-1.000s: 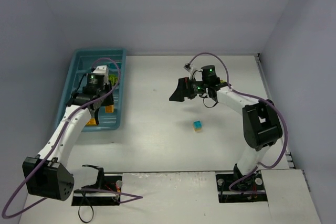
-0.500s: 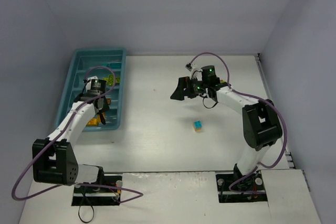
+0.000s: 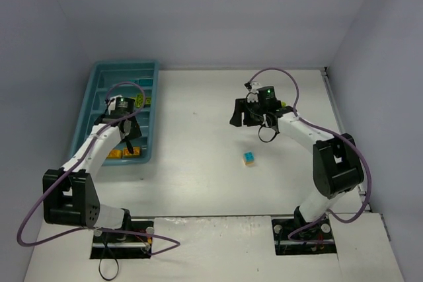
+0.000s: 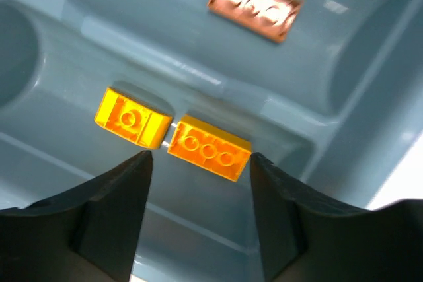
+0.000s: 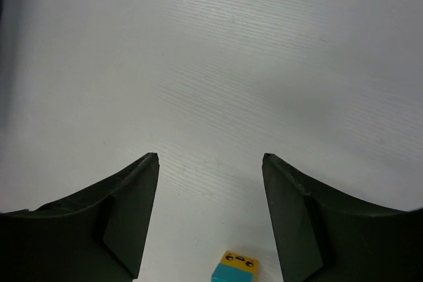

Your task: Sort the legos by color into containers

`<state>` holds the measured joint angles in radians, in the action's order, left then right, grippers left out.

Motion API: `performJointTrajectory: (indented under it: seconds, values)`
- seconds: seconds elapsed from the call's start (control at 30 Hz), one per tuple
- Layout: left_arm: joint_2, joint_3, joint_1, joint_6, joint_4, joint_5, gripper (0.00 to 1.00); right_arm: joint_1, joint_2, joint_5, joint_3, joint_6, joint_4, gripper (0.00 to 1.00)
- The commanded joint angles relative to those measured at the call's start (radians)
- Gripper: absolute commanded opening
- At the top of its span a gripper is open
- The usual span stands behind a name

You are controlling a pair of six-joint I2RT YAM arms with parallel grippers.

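**A loose lego sits on the right arm's side, short of its fingertips**

One cyan-and-yellow lego (image 3: 248, 158) lies on the white table (image 3: 198, 163), well apart from the teal tray (image 3: 88, 107). It is plainly nearer the right arm than the left.

The right gripper (image 3: 239, 113) hangs over bare table. Its jaws are apart and nothing is between them. From above, the lego lies on the base side of this gripper and slightly to the right.

In the right wrist view the lego (image 5: 236, 267) shows at the bottom edge. It is roughly centred in the gap but back from the fingertips. Cyan faces up, with yellow below. Whether this is one piece or two stacked cannot be told. It looks squarish, so no long axis can be read.

Likely next move: draw the right gripper back toward its base and lower it. Little sideways correction seems needed.

The left gripper (image 4: 198, 158) hovers above the tray's near end, jaws apart and gripping nothing. Below it, two orange legos (image 4: 132, 117) lie side by side, nearly touching, in one compartment. A brown lego (image 4: 255, 3) lies in the neighbouring one.
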<state>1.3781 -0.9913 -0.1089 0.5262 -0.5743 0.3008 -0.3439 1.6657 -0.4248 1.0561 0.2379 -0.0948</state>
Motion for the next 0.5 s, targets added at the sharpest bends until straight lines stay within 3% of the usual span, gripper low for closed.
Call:
performJointTrajectory:
  seconds: [0.0,0.13,0.47]
  values:
    - [-0.034,-0.127,-0.002,-0.005,-0.013,-0.018,0.56,-0.024,-0.083,0.205,0.01,-0.009,0.09,0.61]
    - [-0.03,-0.266,-0.052,-0.047,-0.027,-0.068,0.62,-0.092,-0.098,0.409,-0.007,0.041,0.184,0.63]
    - [0.03,-0.42,-0.239,-0.095,0.011,-0.202,0.66,-0.135,-0.142,0.495,-0.051,0.116,0.326,0.64]
